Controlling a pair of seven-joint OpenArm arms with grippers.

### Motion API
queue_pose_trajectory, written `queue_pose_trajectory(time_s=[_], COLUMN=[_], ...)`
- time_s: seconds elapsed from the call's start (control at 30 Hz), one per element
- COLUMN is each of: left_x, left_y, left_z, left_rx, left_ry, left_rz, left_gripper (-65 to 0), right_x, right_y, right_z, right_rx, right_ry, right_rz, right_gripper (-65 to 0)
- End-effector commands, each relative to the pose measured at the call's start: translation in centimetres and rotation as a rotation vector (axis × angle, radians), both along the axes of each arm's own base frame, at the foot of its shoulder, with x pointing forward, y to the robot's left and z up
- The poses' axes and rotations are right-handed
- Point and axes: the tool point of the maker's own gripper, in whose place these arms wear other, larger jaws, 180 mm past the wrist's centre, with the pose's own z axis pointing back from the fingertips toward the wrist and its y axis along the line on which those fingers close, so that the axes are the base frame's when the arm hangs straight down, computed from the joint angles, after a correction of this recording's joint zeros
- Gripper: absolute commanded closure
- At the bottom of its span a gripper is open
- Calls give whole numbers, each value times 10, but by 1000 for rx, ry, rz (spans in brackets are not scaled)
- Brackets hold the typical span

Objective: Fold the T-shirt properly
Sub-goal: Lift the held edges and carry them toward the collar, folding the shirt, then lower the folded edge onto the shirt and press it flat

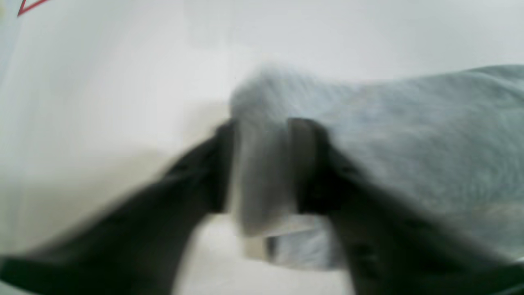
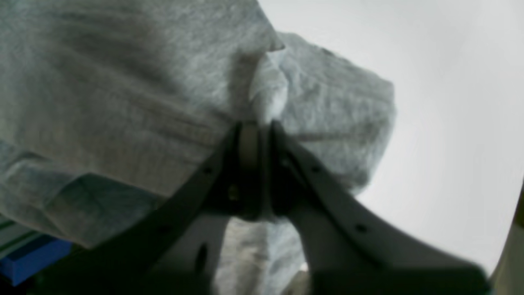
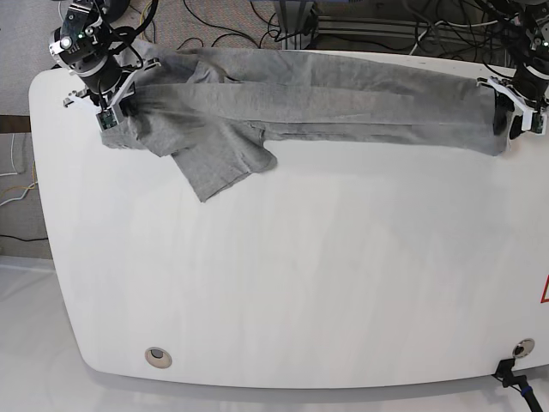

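Big white table (image 3: 283,283) with rounded corners, two round metal grommets near its front edge: one on the left (image 3: 157,357), one far right (image 3: 521,348). Red triangle sticker (image 3: 544,292) at the right edge. Black cables (image 3: 232,30) tangled behind the table.

T-shirt (image 3: 343,94): matt heathered knit cloth. Table (image 3: 300,275): smooth white, faint sheen.
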Motion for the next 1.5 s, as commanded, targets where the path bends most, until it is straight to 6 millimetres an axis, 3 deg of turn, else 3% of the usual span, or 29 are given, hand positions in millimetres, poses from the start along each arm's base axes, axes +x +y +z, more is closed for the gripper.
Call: queue_pose_trajectory(time_s=[0.0,0.17,0.33,0.5,0.6,0.67,0.77,0.8,1.0,1.37,1.47], left_x=[6,10,20,31,35,37,38,38,34,18,26], left_y=[6,10,11,-20,-45,-57,-66,-70,-81,-68,-64], left_z=[14,20,46,52,44,41,38,36,18,-45,-46], left_rx=[13,36,83,50,5,-9,-24,-30,-69,-173,-180], left_ry=[-46,-51,-110,-161,-158,-153,-148,-145,-99,43,33], left_rz=[-1,-14,-37,-78,-120,-149,-171,-178,-197,-106,-95], left_gripper=[-347,-450,-451,-445,-367,-246,-29,0,0,0,0], right_x=[4,7,12,26,28,28,26,24,12,0,6], right_y=[-4,-6,-12,7,25,33,46,48,45,34,25], right_z=[8,13,26,40,40,37,32,30,2,-61,-67], right_rx=[-16,-27,-48,81,154,169,197,204,242,353,348], right_ry=[-27,-42,-82,-170,-181,-174,-159,-153,-77,43,54], right_rz=[3,8,-3,7,24,38,58,54,12,-108,-116], right_gripper=[-126,-273,-298,-297,-293,-236,-16,0,0,0,0])
